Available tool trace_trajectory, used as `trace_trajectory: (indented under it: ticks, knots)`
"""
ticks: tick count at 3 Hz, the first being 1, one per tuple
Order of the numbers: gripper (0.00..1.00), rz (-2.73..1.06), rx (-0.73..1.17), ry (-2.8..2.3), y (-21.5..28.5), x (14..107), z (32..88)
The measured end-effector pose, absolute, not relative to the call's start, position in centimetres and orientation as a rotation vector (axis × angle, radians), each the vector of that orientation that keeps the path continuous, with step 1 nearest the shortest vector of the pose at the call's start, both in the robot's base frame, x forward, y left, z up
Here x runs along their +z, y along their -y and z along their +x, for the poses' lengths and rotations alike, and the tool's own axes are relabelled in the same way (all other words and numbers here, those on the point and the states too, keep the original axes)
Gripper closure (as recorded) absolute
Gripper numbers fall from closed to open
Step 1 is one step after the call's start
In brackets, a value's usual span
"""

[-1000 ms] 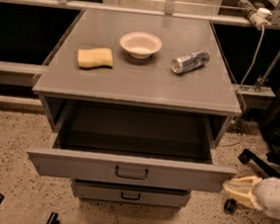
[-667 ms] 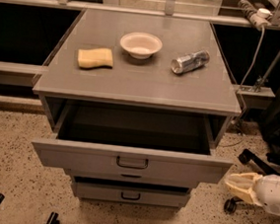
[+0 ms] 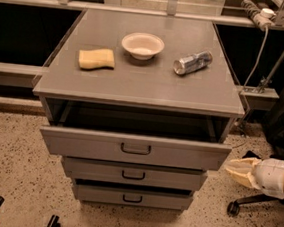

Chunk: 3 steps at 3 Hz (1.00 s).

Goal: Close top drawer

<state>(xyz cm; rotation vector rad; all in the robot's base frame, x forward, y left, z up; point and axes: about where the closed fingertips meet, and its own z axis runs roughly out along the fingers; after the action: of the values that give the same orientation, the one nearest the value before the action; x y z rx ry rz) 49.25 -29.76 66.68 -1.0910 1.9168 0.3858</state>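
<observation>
**Greys, cream and speckle**

Plain grey is being shown by the top drawer point(image 3: 188, 154), its loop handle point(image 3: 135, 148) dark. The desk point(image 3: 134, 87) is being seen in matching grey, carrying a yellow sponge point(image 3: 96, 59), a white bowl point(image 3: 142, 45) and a silver can point(image 3: 192, 63). Cream is being worn by the hand point(image 3: 234, 169), just right of the drawer front, over beige, dark-speckled floor point(image 3: 10, 173).

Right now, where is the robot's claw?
The gripper is low on the right side of the camera view, just beside the right end of the partly open top drawer.
</observation>
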Motion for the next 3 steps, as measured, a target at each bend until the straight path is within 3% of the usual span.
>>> trace_trajectory:
  ticks: [3]
  knots:
    - [1.0,-1.156,0.421,-1.828,23.8,63.2,56.1]
